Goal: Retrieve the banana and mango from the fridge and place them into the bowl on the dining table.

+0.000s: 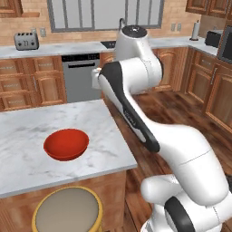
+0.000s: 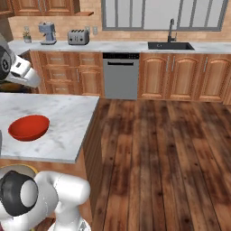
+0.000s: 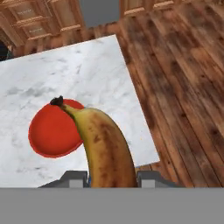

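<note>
— What colour is that banana (image 3: 105, 144)?
— Yellow, mottled with brown patches, and its tip is dark, nearly black.
— And the bowl (image 1: 66, 144)?
— Plain red-orange all over, no pattern on it.
— It sits on the table (image 1: 27, 131), doesn't it?
— Yes, a white top with soft grey marble veining, and brown wood below.
— The floor (image 2: 167, 149)?
— Dark brown planks, streaked lighter and darker.
— The cabinets (image 2: 176, 76) along the wall?
— Warm reddish-brown wood; the dishwasher (image 2: 120, 76) between them is grey with a black strip on top.
— The stool (image 1: 68, 211)?
— A beige-grey seat with a yellow rim.
</note>
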